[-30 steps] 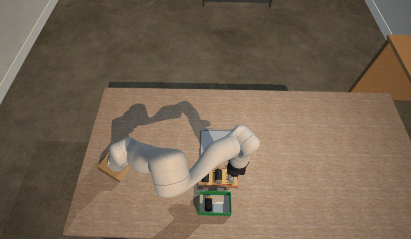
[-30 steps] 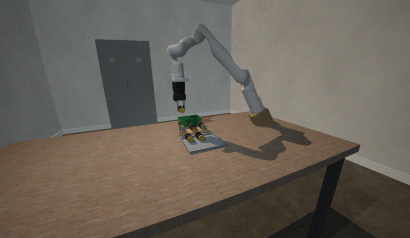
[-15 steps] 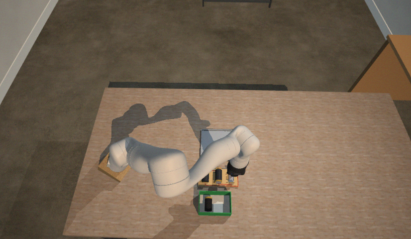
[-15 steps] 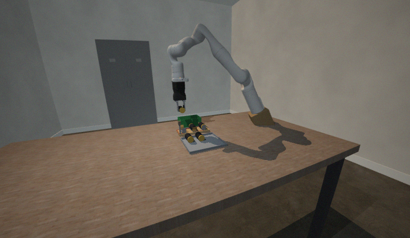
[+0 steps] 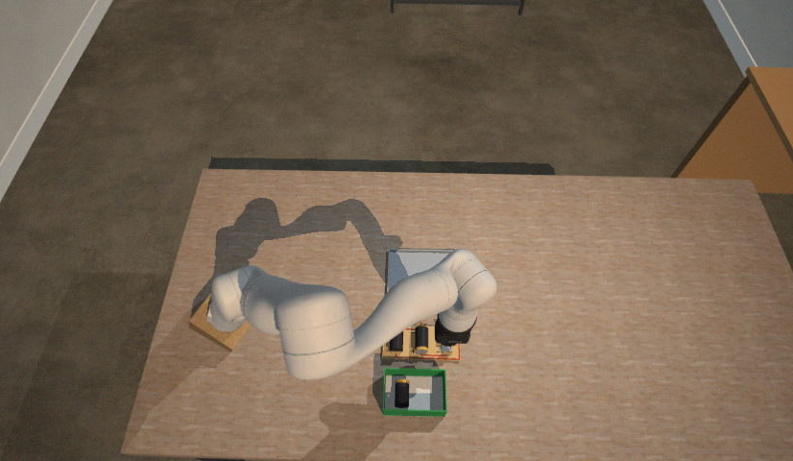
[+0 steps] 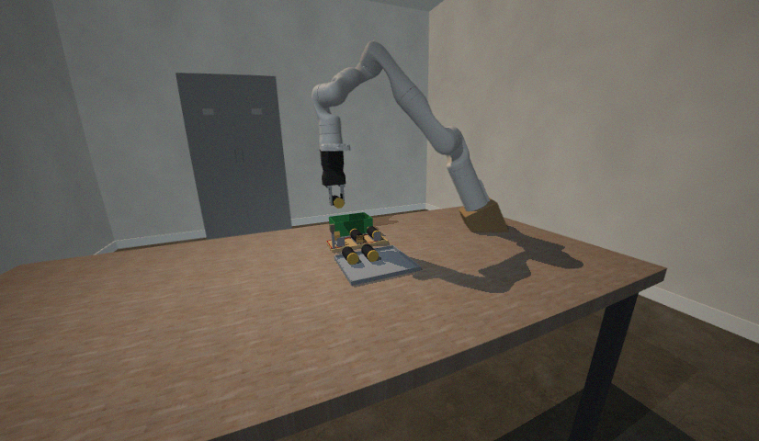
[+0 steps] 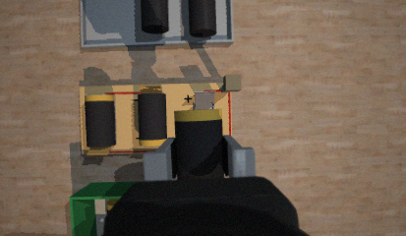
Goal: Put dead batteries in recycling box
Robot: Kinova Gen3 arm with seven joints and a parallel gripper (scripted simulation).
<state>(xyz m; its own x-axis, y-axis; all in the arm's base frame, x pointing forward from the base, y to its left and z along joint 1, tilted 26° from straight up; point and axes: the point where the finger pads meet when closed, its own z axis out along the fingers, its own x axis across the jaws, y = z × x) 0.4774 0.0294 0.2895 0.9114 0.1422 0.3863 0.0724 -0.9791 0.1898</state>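
My gripper (image 7: 200,149) (image 6: 336,197) is shut on a black battery (image 7: 198,133) (image 6: 338,202) with a yellow end. It holds it well above the empty right slot of the tan holder (image 7: 126,125) (image 5: 408,355). A grey contact (image 7: 204,100) shows in that slot. Two batteries (image 7: 100,123) (image 7: 151,118) lie in the left and middle slots. The grey tray (image 7: 106,25) (image 5: 405,266) (image 6: 393,265) holds two batteries (image 7: 154,15) (image 7: 203,17). The green box (image 5: 414,371) (image 6: 346,221) (image 7: 84,206) stands on the table with one battery (image 5: 401,392) inside. I cannot make out a lit bulb.
A small tan block (image 7: 233,83) sits at the holder's far right corner. The arm's base stands on a tan block (image 5: 216,334) (image 6: 483,219) at the table's left side. An orange cabinet (image 5: 754,132) stands off the table.
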